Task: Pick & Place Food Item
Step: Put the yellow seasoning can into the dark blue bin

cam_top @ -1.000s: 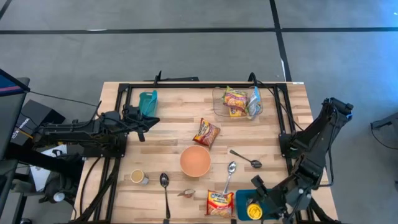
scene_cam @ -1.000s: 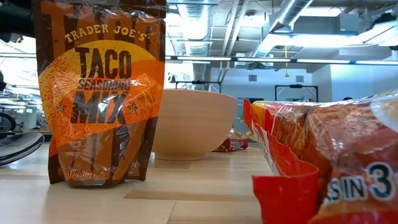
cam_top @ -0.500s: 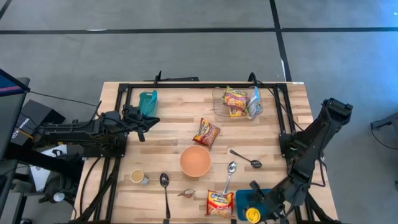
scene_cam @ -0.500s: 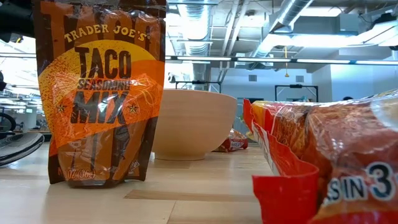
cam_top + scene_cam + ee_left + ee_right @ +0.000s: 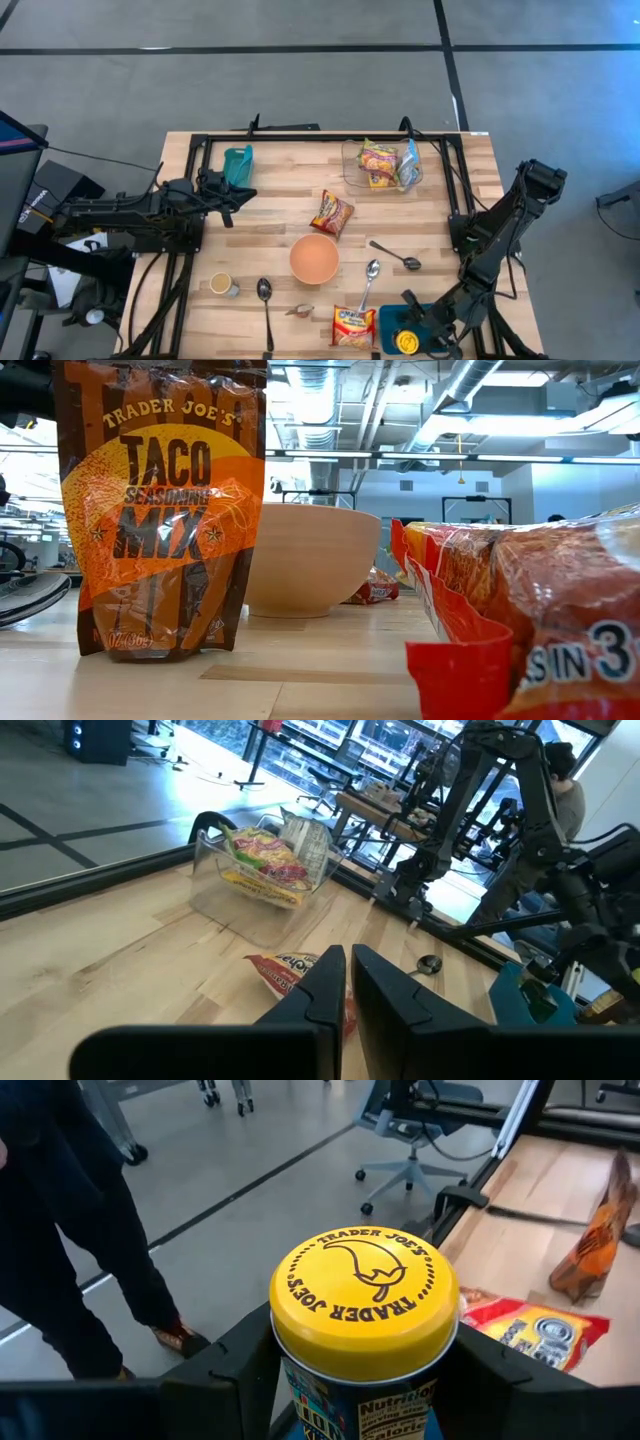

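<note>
Right tool (image 5: pixel 408 341) grips a yellow-lidded jar (image 5: pixel 364 1296) at the worktop's (image 5: pixel 280 195) near edge.
Its fingers clamp the jar's sides, just beside a ramen packet (image 5: pixel 353 326) and a taco seasoning pouch (image 5: pixel 160 510). Farther out sit an orange bowl (image 5: pixel 314 258), spoons and a clear container (image 5: pixel 352 172) holding more packets. The left tool (image 5: pixel 340 982), fingers pressed together and empty, waits near a teal basket (image 5: pixel 238 163).
</note>
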`<state>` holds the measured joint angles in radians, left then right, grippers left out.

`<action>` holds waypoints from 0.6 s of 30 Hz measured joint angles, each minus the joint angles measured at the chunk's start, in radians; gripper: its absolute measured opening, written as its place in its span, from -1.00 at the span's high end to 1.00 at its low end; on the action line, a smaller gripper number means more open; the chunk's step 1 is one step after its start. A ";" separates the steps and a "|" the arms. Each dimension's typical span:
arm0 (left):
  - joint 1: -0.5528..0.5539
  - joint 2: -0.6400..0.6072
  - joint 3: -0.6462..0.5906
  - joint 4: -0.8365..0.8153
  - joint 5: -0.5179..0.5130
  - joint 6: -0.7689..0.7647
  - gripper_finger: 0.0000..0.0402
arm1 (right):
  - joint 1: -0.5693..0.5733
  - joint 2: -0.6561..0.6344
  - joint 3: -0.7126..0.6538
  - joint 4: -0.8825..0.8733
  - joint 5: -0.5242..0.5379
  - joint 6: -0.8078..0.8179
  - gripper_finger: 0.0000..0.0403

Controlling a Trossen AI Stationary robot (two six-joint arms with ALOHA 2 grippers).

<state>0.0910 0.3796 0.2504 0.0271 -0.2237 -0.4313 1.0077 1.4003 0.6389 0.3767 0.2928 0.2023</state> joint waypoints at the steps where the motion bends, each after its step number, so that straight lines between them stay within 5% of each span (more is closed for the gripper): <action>1: 0.000 0.000 0.000 0.000 0.000 0.000 0.92 | 0.000 0.015 -0.006 0.024 0.000 0.000 0.04; 18: 0.000 0.000 0.000 0.000 0.000 0.000 0.92 | -0.002 0.176 -0.029 0.167 0.049 0.034 0.04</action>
<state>0.0910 0.3798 0.2504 0.0273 -0.2236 -0.4313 1.0054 1.5764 0.6102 0.5433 0.3416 0.2367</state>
